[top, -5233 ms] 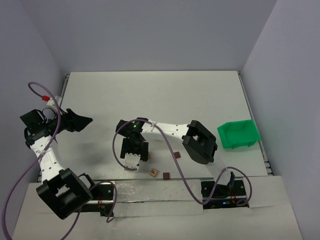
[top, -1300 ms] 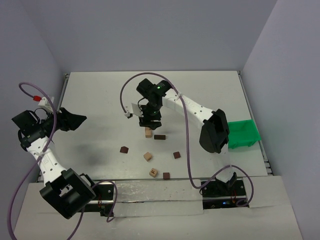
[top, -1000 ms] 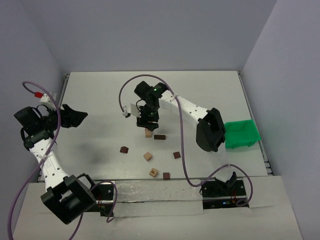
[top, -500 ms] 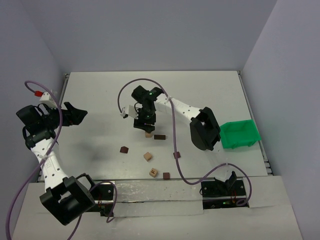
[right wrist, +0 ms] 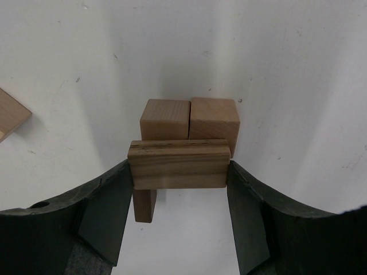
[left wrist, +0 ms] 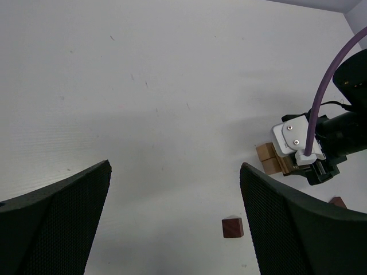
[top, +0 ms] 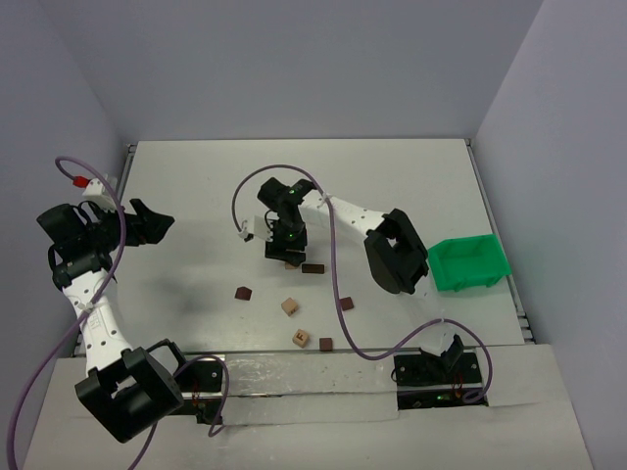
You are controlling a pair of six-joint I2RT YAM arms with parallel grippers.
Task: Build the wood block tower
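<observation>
The wood block tower is two light tan cubes (right wrist: 166, 119) side by side on the white table, small in the top view (top: 292, 262). My right gripper (right wrist: 179, 197) is shut on a brown brick (right wrist: 178, 164), held level across the cubes' near side. A narrow brown piece (right wrist: 144, 205) shows under the brick's left end. In the top view the right gripper (top: 285, 253) covers most of the tower. My left gripper (left wrist: 175, 223) is wide open and empty, at the far left (top: 149, 221). It sees the cubes (left wrist: 267, 157) from afar.
Loose blocks lie in front of the tower: a dark brick (top: 313, 267), dark cubes (top: 243, 293) (top: 345, 304) (top: 325, 344) and tan cubes (top: 289, 306) (top: 301, 338). A green bin (top: 467, 262) stands at the right. A tan piece (right wrist: 11, 114) lies in front of the tower.
My right gripper has moved a little left and towards the near side, down to the tan cubes, with the brick in it. The left arm has shifted slightly.
</observation>
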